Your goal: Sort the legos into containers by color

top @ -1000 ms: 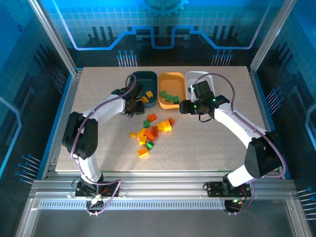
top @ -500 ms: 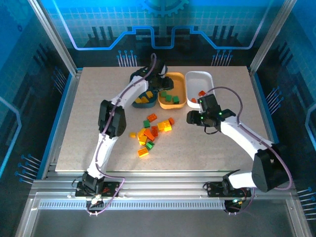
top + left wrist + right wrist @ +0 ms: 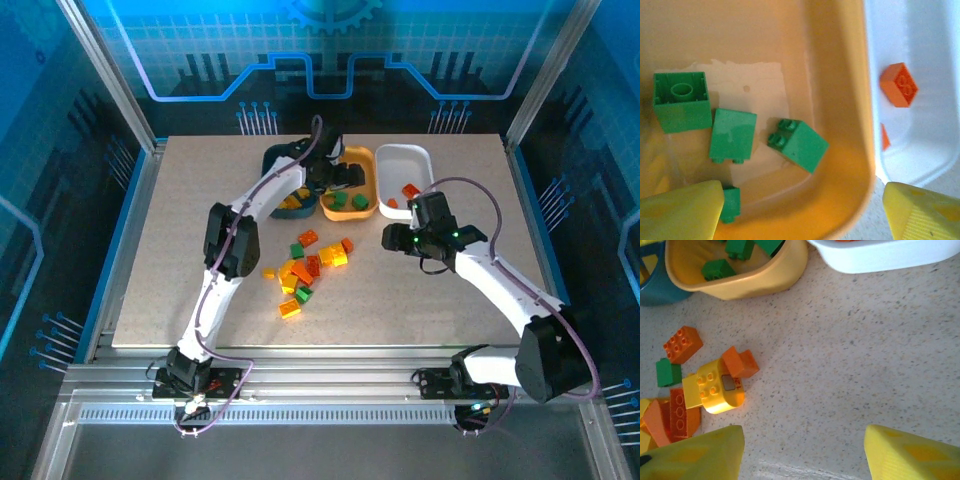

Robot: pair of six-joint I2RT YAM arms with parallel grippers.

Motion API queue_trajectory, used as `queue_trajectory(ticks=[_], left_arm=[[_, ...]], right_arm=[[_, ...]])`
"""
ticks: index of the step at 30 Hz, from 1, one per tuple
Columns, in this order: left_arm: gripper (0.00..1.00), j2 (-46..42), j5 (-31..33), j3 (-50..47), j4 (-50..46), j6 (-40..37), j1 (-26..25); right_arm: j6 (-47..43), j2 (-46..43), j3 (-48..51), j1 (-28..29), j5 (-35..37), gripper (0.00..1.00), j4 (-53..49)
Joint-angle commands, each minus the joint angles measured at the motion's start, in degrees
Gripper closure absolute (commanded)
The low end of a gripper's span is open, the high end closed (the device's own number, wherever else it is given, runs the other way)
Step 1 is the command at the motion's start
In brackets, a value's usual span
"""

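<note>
Bright even light, sl. blur

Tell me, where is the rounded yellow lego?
In the right wrist view, the rounded yellow lego lies on the table at the left, right beside an orange lego, a little nearer the robot than the orange-yellow tray.

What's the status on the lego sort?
Left gripper open over orange-yellow tray, green bricks inside. Right gripper open, empty, above bare table. Mixed pile unsorted on table. Nothing blocking.
</note>
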State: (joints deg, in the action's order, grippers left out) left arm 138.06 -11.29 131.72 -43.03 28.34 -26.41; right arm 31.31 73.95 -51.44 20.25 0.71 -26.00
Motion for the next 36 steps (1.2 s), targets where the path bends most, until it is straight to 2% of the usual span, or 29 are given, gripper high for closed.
queue_trajectory(ticks=[1, 4, 9, 11, 15, 18, 24, 36], left_arm=[[0.13, -15.25, -0.76, -5.97, 2.55, -2.02, -0.06], [0.02, -29.59, 1.82, -25.21, 11.93, -0.85, 1.34], [0.01, -53.39, 0.92, -62.43, 30.19, 9.54, 8.03], [0.01, -60.97, 1.05, -74.51, 33.3, 11.99, 10.64], [0.01, -74.92, 1.32, -91.96, 32.29, 13.52, 14.84], [0.01, -84.28, 2.92, -98.37, 27.64, 11.66, 15.74], [0.01, -96.92, 4.44, -105.08, 22.95, 11.87, 15.96], [0.01, -100.72, 2.5, -108.14, 21.37, 13.22, 15.96]], right_arm=[[0.15, 2.15, -1.65, 4.97, 0.16, 0.35, -0.04], [0.15, 4.97, -3.36, 11.53, 3.45, 0.35, -0.6], [0.75, 12.43, -7.23, 19.23, 5.05, 0.35, -0.25], [0.77, 15.08, -8.35, 20.32, 5.27, 0.36, 0.77], [-2.99, 19.91, -10.9, 19.43, 6.46, 0.5, 1.69], [-5.94, 23.79, -13.62, 18.96, 4.86, 0.52, 1.1], [-7.15, 26.51, -14.33, 18.99, 5.09, 0.45, 2.21], [-8.53, 31.46, -17.62, 18.03, 7.32, 0.46, 3.07]])
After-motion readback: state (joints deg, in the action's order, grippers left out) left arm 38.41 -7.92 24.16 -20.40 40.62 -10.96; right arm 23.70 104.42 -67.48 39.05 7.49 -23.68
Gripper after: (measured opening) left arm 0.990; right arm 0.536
